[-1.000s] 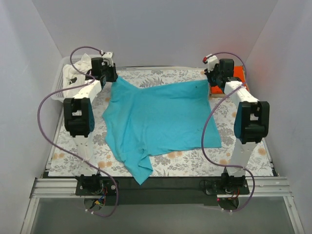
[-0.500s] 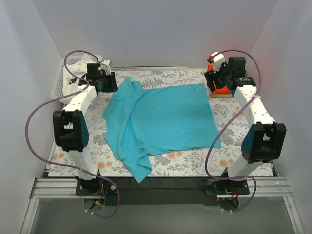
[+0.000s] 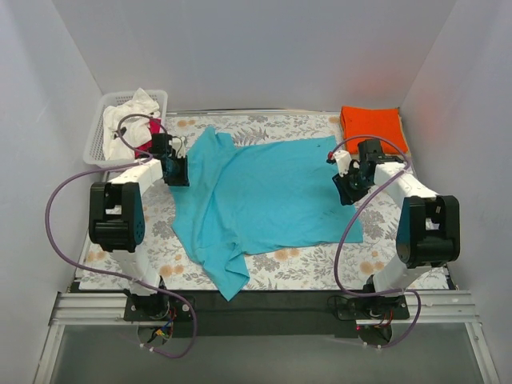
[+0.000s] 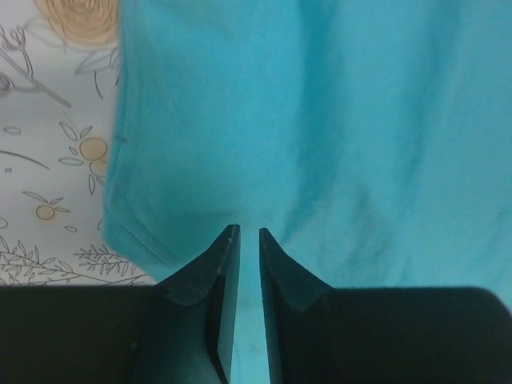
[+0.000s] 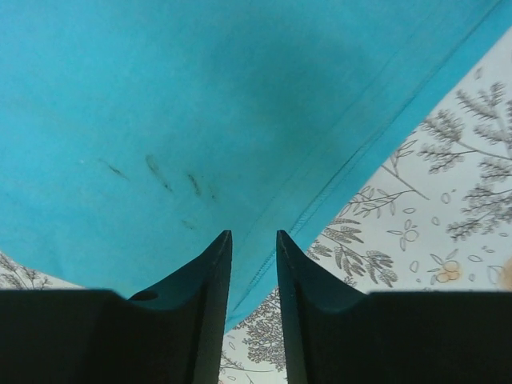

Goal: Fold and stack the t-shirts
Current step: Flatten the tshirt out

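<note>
Teal t-shirt (image 3: 264,196) lies spread on the floral table (image 3: 360,225), orange t-shirt (image 3: 372,126) folded at the far right corner. Left gripper (image 4: 248,234) and right gripper (image 5: 254,238) fingers both narrow, holding nothing, over the teal's edges.

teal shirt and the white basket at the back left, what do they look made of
The teal shirt looks like soft matte knit cloth, probably cotton jersey: it drapes in loose folds and shows a stitched hem in the right wrist view. The white basket looks like rigid moulded plastic, judging by its even lattice wall and slight sheen, though it is small in the overhead view.
</note>
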Available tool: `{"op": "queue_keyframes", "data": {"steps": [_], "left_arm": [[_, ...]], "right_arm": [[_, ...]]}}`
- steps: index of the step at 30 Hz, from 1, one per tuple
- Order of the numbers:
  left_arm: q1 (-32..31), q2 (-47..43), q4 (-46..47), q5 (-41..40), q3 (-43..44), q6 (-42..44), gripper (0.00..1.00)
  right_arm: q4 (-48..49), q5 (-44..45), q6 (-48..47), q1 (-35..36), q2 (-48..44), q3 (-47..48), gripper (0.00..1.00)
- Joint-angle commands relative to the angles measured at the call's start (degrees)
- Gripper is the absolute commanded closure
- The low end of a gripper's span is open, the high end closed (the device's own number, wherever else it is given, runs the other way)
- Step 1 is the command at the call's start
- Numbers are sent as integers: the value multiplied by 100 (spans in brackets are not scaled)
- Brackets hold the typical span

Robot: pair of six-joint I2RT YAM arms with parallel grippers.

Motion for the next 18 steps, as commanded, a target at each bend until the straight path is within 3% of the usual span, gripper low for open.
{"op": "queue_keyframes", "data": {"steps": [1,5,11,15,18], "left_arm": [[59,95,12,-605,-72,154,84],[226,586,47,-1280,94,479,85],[525,1220,21,-1793,1016,1058,86],[525,1177,-383,-1144,1605,1148,79],[516,563,-603,-204,1650,1139,68]], "right_arm": [[-40,230,-262,30,168,-248,71],[13,582,-394,30,388,-581,73],[-5,653,-447,56,266,-899,75],[-224,312,-438,161,21,-716,75],[-540,-206,-386,214,-357,-356,71]]}}
